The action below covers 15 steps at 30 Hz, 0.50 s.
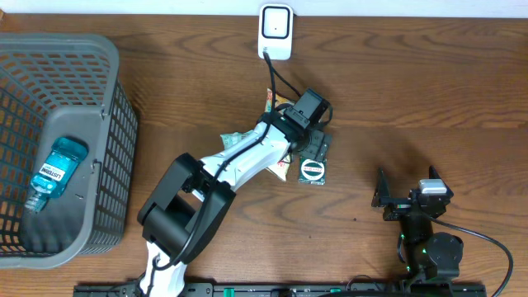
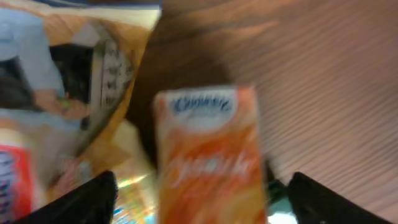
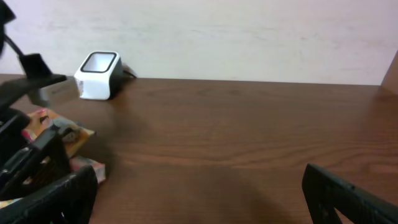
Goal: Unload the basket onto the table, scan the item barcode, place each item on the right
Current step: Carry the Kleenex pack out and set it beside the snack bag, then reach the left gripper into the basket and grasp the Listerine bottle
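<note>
The left hand (image 2: 202, 190) hangs over a small heap of packets near the middle of the bench (image 1: 429, 91), its 2 fingers (image 2: 87, 202) spread wide. An orange pack (image 2: 208, 155) lies between them with a gap on either side, so the hand has hold of nothing. This view is blurred, and the pack's print cannot be read. A larger snack bag (image 2: 74, 81) lies just beside the pack; whether they overlap is unclear. From overhead, a dark packet (image 1: 313, 169) with a round white label sits at the heap's right edge, just beside the arm. The white scanner (image 1: 275, 31) stands at the far edge of the bench, beyond the heap. The right hand (image 3: 198, 186) is raised at the front right, its fingers fully spread and empty. A grey basket (image 1: 120, 148) at the far left holds 1 blue bottle (image 1: 56, 169).
</note>
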Each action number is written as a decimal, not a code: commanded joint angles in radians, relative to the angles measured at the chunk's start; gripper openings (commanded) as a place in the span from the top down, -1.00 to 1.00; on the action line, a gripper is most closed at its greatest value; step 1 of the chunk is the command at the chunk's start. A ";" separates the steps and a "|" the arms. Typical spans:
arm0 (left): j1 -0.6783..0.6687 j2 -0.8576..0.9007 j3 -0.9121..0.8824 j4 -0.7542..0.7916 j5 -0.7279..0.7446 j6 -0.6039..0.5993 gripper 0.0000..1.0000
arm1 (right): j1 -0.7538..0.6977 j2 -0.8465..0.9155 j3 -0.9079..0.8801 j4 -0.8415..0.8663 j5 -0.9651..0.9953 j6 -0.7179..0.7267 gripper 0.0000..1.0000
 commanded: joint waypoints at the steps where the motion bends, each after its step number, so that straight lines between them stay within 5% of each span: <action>1: 0.028 -0.117 0.048 -0.083 -0.114 0.159 -0.99 | 0.009 -0.003 -0.002 -0.004 -0.008 -0.011 -0.99; 4: 0.069 -0.245 0.082 -0.180 -0.143 0.241 -0.96 | 0.009 -0.003 -0.002 -0.004 -0.008 -0.011 -0.99; 8: 0.162 -0.436 0.124 -0.241 -0.274 0.243 -0.96 | 0.009 -0.003 -0.002 -0.004 -0.008 -0.011 -0.99; 15: 0.437 -0.747 0.129 -0.252 -0.281 0.235 -0.95 | 0.009 -0.003 -0.002 -0.004 -0.008 -0.011 -0.99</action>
